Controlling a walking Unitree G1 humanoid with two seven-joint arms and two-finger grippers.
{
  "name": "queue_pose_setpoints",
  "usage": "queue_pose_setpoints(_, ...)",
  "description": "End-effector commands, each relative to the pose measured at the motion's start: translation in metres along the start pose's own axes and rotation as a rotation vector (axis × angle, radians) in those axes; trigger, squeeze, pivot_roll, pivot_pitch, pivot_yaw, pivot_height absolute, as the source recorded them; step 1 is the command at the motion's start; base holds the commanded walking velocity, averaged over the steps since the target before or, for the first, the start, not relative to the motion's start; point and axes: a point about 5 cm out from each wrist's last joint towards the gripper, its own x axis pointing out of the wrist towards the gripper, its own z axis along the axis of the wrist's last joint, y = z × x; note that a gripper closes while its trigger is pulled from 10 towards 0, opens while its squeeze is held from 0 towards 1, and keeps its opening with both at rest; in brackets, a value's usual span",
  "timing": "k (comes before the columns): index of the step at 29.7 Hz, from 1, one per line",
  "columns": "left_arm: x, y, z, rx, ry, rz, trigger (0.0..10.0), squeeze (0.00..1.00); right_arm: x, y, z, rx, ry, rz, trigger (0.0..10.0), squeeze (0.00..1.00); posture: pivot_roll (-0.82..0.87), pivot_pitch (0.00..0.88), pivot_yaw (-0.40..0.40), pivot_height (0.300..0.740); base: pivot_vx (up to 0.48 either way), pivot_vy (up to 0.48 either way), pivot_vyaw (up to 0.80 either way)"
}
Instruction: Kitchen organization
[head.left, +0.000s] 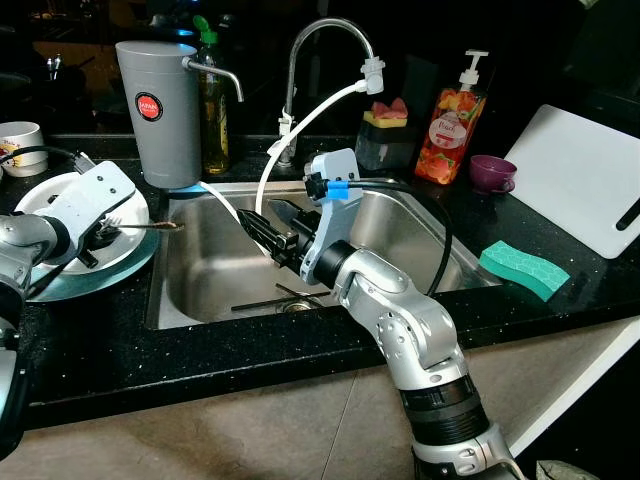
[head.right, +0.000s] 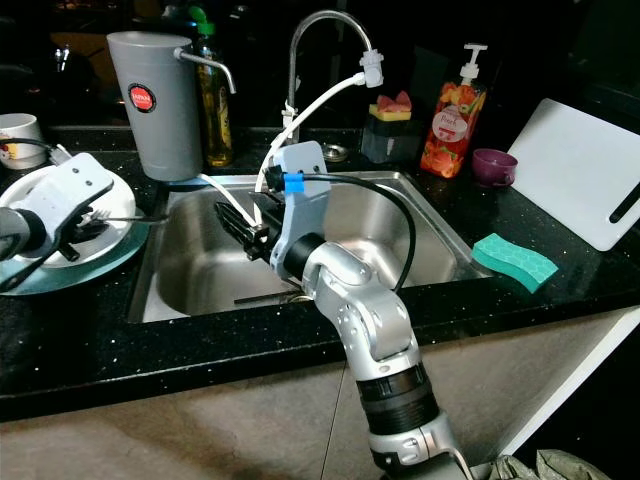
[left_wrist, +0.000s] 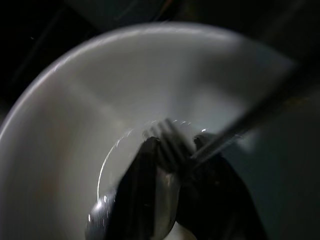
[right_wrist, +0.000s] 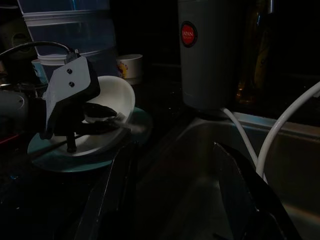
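The left gripper (head.left: 95, 238) sits at the left edge of the head views, its fingers mostly covered by its own white housing — whether they pinch the fork (head.left: 150, 227) cannot be judged there. In the left wrist view the fork's tines (left_wrist: 167, 132) are blurred, and its handle smears into a dark streak toward the upper right. The white bowl (left_wrist: 75, 115) is cut off at that frame's left and bottom edges.

The right gripper (right_wrist: 175, 195) shows as two dim, spread fingers at the bottom of its wrist view — bases cropped. The mug (head.left: 20, 140) at the upper left is cut by the frame edge. The soap bottle's (head.left: 448, 125) label is too small to read.
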Motion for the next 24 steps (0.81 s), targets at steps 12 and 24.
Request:
queue_pose_setpoints(12, -0.008, 0.030, 0.068, -0.027, -0.336, 0.176, 10.0, 0.00, 0.000, 0.000, 0.007, -0.014, -0.039, -0.015, 10.0, 0.00, 0.16, 0.083, -0.090, 0.740, 0.000, 0.000, 0.00)
queue_pose_setpoints(24, 0.012, -0.019, 0.127, -0.085, -0.585, -0.007, 10.0, 0.00, -0.002, -0.002, 0.008, -0.022, -0.044, -0.038, 10.0, 0.00, 0.13, 0.087, -0.094, 0.740, 0.000, 0.000, 0.00)
